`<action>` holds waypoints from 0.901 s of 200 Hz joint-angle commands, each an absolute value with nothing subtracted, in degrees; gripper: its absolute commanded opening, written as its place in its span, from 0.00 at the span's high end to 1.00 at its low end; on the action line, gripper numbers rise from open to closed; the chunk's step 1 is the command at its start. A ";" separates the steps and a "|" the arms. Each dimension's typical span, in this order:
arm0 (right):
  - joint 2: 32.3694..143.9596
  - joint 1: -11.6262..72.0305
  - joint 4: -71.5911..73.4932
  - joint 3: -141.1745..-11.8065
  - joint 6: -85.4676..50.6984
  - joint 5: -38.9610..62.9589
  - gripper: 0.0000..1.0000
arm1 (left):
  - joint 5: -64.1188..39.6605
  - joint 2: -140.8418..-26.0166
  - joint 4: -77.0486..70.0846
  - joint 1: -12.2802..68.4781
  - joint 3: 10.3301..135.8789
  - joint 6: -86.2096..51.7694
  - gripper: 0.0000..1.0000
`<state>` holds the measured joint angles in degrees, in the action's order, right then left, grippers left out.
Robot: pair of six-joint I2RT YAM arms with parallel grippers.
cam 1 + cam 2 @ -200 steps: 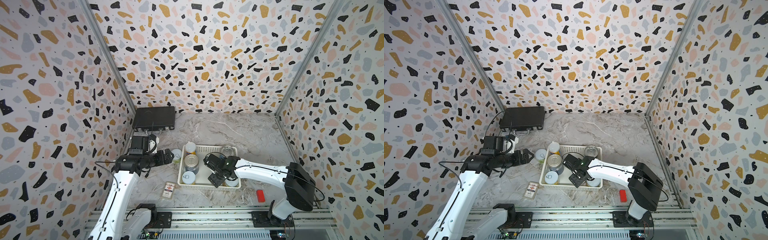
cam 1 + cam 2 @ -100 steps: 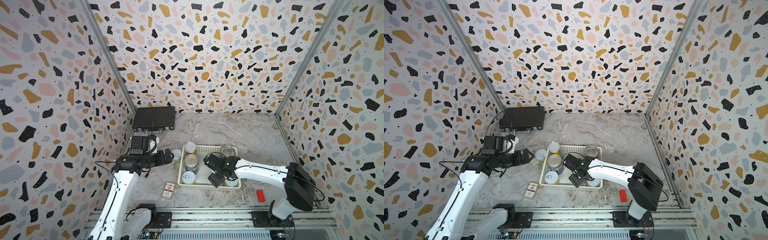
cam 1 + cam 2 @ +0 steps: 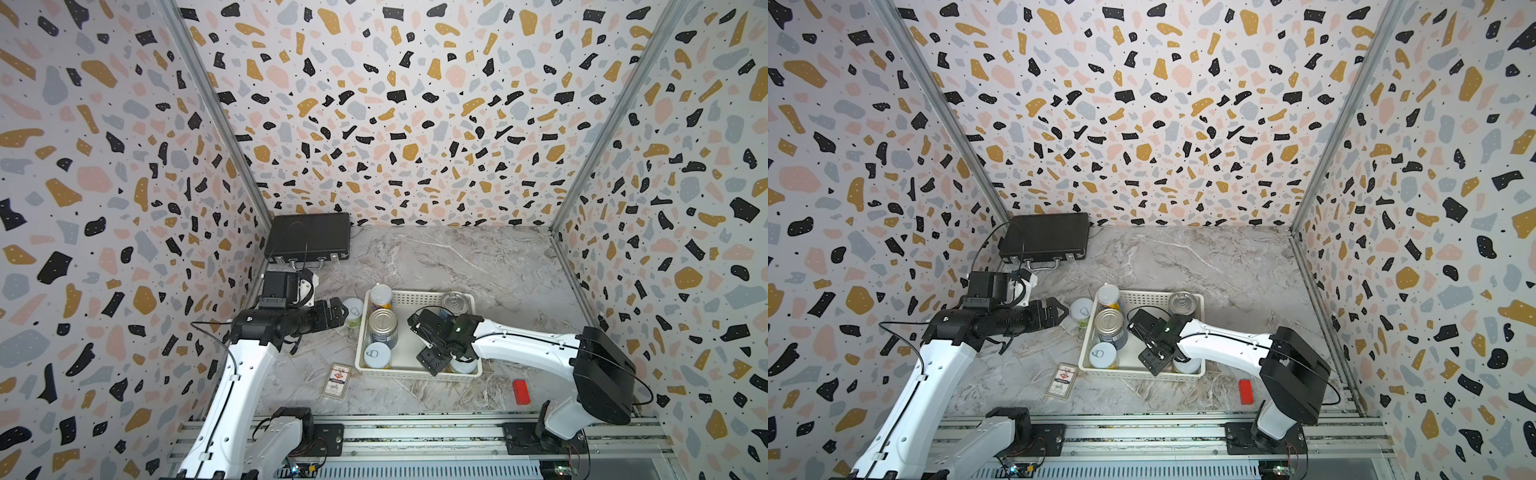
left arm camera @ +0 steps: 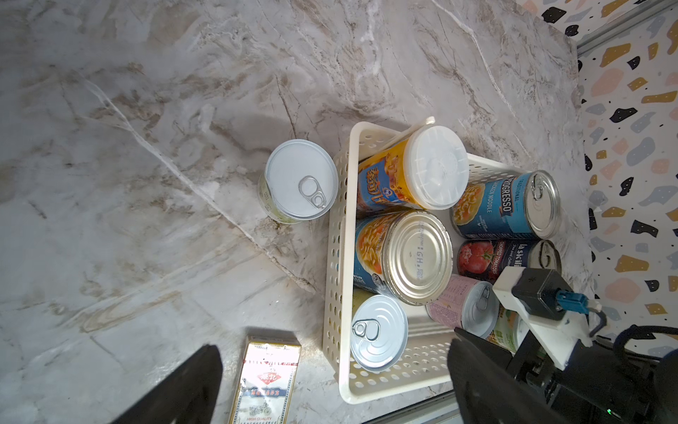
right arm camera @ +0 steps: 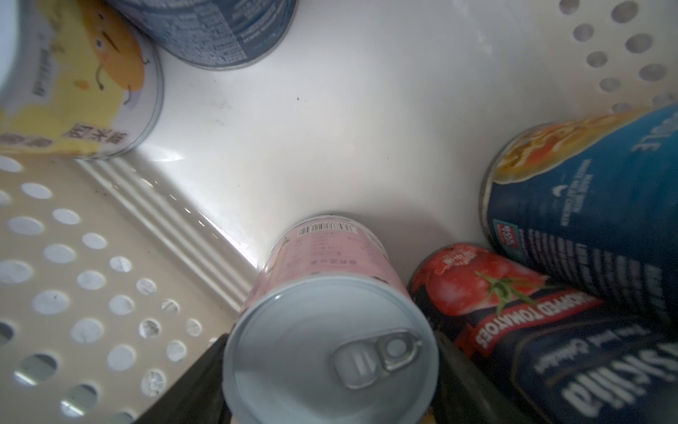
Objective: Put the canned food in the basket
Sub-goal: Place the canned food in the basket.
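Note:
The white perforated basket [image 3: 415,296] [image 3: 1144,296] [image 4: 332,257] holds several upright cans, among them a blue tin [image 3: 382,326] and a yellow-labelled one [image 3: 381,296]. My right gripper [image 3: 434,353] [image 5: 330,381] reaches down into the basket and is shut on a pink-labelled can [image 5: 323,257] [image 4: 466,304], which stands on the basket floor near the front wall. One pale-topped, green-labelled can [image 3: 353,309] [image 3: 1081,309] [image 4: 301,180] stands on the table just left of the basket. My left gripper [image 3: 337,311] [image 4: 334,385] hovers open beside it, holding nothing.
A black briefcase [image 3: 307,237] lies at the back left. A flat card box [image 3: 336,380] [image 4: 264,381] sits in front of the basket's left corner. A small red block [image 3: 520,391] is at the front right. A tomato tin [image 5: 495,293] crowds the pink can.

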<state>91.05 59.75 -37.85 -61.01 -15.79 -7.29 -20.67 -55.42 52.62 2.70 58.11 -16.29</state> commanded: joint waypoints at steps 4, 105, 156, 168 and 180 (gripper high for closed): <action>88.38 59.74 -44.54 -58.82 -16.18 -4.74 0.20 | -20.83 -55.46 52.03 2.95 57.74 -16.35 0.00; 68.88 59.74 -37.03 -52.58 -13.94 -1.05 0.00 | -21.57 -59.41 51.74 2.99 57.81 -16.52 0.00; 62.54 59.76 -36.92 -50.82 -14.89 -4.28 0.00 | -22.60 -69.59 50.86 3.08 62.14 -19.69 0.00; 61.00 59.74 -36.89 -50.41 -15.03 -4.69 0.00 | -22.49 -73.11 51.47 3.08 64.69 -20.91 0.00; 59.81 59.76 -36.92 -50.05 -15.12 -4.81 0.00 | -20.63 -76.40 52.93 3.08 67.90 -21.96 0.00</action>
<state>62.92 59.70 -36.73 -50.72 -14.35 -3.31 -21.61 -71.90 52.47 2.76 61.89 -19.18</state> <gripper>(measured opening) 0.998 0.997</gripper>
